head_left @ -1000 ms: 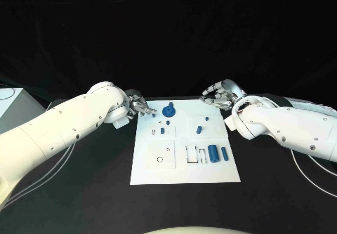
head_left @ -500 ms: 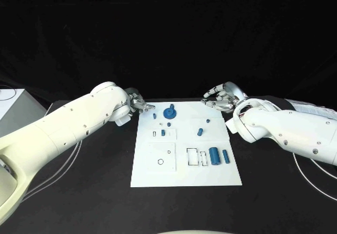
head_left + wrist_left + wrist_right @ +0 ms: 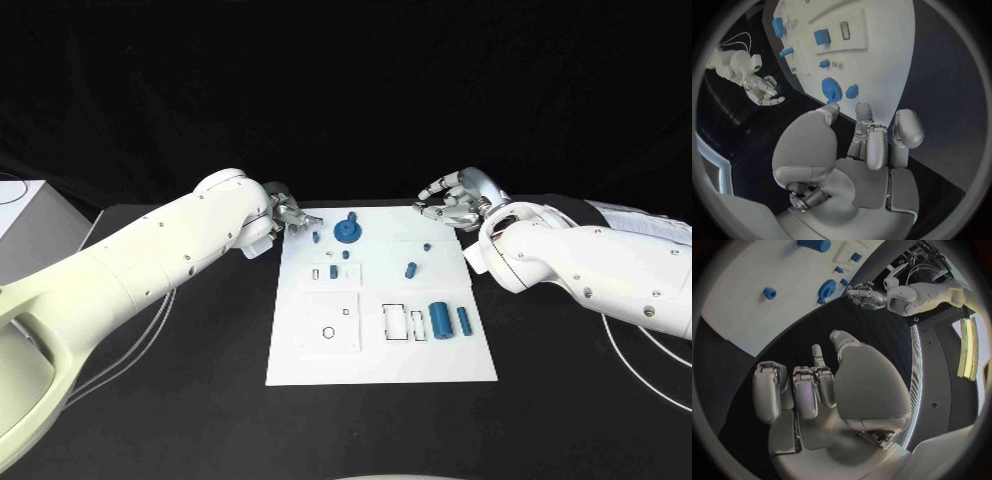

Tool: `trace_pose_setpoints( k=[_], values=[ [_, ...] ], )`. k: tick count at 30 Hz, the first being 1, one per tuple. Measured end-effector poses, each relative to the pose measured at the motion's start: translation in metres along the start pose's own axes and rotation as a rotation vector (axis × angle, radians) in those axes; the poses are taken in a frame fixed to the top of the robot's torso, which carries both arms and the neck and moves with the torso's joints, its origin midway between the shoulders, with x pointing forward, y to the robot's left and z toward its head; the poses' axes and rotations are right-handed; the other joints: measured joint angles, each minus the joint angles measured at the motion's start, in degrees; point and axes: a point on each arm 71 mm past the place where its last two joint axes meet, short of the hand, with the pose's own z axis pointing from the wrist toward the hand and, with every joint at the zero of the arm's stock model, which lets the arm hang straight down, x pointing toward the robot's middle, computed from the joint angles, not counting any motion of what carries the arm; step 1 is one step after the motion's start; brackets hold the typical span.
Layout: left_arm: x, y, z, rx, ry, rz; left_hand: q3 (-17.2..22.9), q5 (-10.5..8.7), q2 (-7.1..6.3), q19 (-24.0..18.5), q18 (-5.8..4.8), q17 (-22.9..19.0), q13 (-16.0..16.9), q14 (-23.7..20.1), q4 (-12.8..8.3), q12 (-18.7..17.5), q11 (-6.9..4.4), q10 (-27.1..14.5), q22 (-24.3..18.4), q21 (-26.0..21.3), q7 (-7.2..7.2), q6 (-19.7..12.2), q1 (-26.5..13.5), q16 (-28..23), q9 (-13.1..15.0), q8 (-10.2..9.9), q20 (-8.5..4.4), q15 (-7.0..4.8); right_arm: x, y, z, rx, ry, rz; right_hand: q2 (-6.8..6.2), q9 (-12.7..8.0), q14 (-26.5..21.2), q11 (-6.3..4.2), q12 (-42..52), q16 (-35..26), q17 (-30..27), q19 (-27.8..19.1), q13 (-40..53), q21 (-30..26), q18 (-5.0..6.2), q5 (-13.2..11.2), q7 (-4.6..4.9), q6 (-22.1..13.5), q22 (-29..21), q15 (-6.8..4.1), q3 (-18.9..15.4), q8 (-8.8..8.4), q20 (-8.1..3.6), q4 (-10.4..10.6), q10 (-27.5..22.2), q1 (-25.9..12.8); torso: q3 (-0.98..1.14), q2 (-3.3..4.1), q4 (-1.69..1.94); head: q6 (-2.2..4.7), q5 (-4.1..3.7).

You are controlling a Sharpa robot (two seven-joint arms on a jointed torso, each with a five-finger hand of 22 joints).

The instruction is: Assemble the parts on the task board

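The flat white rectangular task board [image 3: 382, 345] lies in the middle of the black table [image 3: 188, 400], its long axis running from near to far. Small blue plastic parts sit on it. At the far end, a round blue gear-like disc [image 3: 348, 230] sits just left of the board's midline, with a small blue peg [image 3: 319, 238] beside it on the left and a tiny blue stud [image 3: 348, 254] just nearer. A short blue block [image 3: 333, 270] stands in the left-hand raised panel, next to a small rectangular slot. Right of centre lies a short blue pin [image 3: 410, 268], tilted a little off the near-far line, with a tiny blue knob [image 3: 426, 244] beyond it. Toward the near right, a thick blue cylinder [image 3: 438, 320] and a thinner blue rod [image 3: 463, 320] lie side by side, both with their long axes pointing near to far; just left of them are outlined rectangular recesses. A small oval outline marks the near left panel.

The left silver hand [image 3: 289, 220] hovers at the far left corner of the board, close to the peg and disc. Its fingers are spread apart and it holds nothing, as the left wrist view confirms [image 3: 861, 145].

The right silver hand [image 3: 456, 200] hangs over the black table just past the far right corner of the board, well apart from the parts. Its fingers are loosely bent but separated, and it holds nothing [image 3: 817, 390].
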Motion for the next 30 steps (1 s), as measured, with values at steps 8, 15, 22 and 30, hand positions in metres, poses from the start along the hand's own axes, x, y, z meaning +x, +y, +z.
trace_pose_setpoints(
  k=[8,15,22,30],
  values=[
    [0.0027,-0.0010,0.0009,-0.006,0.024,0.012,-0.30,0.00,0.32,0.21,0.00,0.00,0.98,0.00,-0.01,1.04,-0.06,0.75,0.67,0.28,0.00,0.47,-0.32,0.36,0.00,0.00,0.04,0.00,0.0005,0.0012,0.0004,-0.002,0.000,0.001,0.00,0.00,0.00,0.00,0.00,0.00,0.00,0.00,0.00,0.00,0.00,0.00,0.00,0.00,-0.01,0.00,0.00,0.00,0.00,0.00,0.00,0.00,0.03,0.09,-0.03,-0.20,-0.09],
    [0.0036,-0.0005,0.0012,-0.012,0.036,0.020,-0.30,0.00,0.30,0.42,0.00,0.00,1.44,0.00,-0.01,1.42,-0.32,1.12,1.04,0.55,-0.12,0.76,-0.30,0.67,0.00,0.46,-0.01,0.00,0.0011,0.0018,0.0008,-0.003,0.000,0.001,0.00,0.00,0.00,0.00,0.00,0.00,0.00,0.00,0.00,0.00,-0.01,0.00,0.00,0.00,-0.01,0.00,0.00,0.00,0.00,0.00,0.00,0.00,0.05,0.09,0.05,-0.31,-0.17],
    [0.0052,-0.0009,0.0022,-0.017,0.045,0.024,-0.30,0.00,0.85,0.63,0.00,0.00,1.56,0.00,-0.01,1.71,-0.52,1.32,1.30,0.77,-0.30,0.95,0.24,0.92,0.00,0.72,-0.23,0.00,0.0013,0.0022,0.0010,-0.004,0.001,0.001,0.00,0.00,0.00,0.00,0.00,0.00,0.00,0.00,0.00,0.00,0.00,0.00,0.00,0.00,0.04,0.00,0.40,0.00,0.00,-0.08,0.00,0.00,0.06,0.14,0.02,-0.31,-0.17],
    [0.0071,-0.0009,0.0038,-0.023,0.051,0.027,-0.12,0.00,1.35,0.63,0.00,0.00,1.56,0.00,-0.16,1.70,-0.52,1.32,1.43,0.77,-0.30,0.95,0.75,0.92,0.01,0.71,-0.23,-0.01,0.0016,0.0024,0.0010,-0.004,0.001,0.001,0.00,-0.03,0.00,0.00,0.00,0.00,0.00,0.00,0.00,0.00,0.00,0.00,0.00,0.00,0.03,0.00,0.40,0.00,0.00,-0.08,0.00,0.00,0.05,0.25,0.01,-0.40,-0.25]
  ],
)
